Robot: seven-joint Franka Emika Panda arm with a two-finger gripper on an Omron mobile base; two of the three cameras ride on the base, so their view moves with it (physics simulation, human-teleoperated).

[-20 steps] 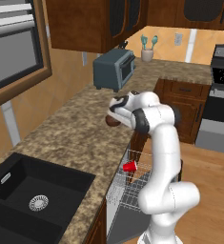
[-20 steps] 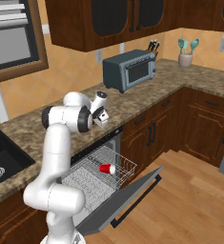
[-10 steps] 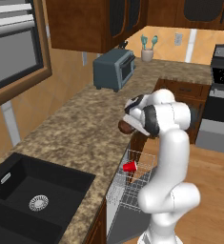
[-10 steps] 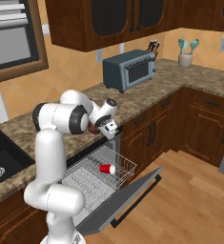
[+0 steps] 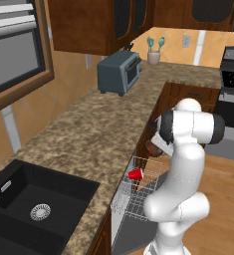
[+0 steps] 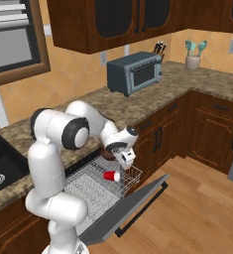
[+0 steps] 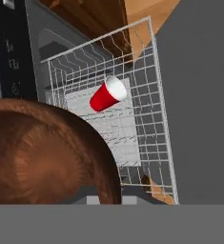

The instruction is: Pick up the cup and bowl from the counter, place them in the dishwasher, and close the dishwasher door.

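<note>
My gripper (image 6: 119, 155) is shut on the dark brown bowl (image 6: 107, 153), holding it just above the dishwasher's white wire rack (image 6: 88, 186). The bowl (image 7: 42, 152) fills the lower left of the hand view and has its rim between the fingertips. From the left base view the bowl (image 5: 153, 147) hangs off the counter (image 5: 88, 134) edge, over the rack (image 5: 131, 199). The red cup (image 7: 107, 94) lies on its side in the rack (image 7: 151, 119), also seen as the cup (image 6: 111, 175) and cup (image 5: 135, 174). The dishwasher door (image 6: 138, 203) is folded down, open.
A grey toaster (image 6: 135, 74) and a tan utensil holder (image 6: 193, 60) stand farther along the counter. A black sink (image 5: 34, 209) is set into it near the base. The stove (image 5: 233, 94) stands at the far right. Wooden floor (image 6: 202, 198) lies beyond the open door.
The arm has swung from over the counter edge out and down over the dishwasher rack, carrying the bowl with it. The cup has stayed in the rack.
</note>
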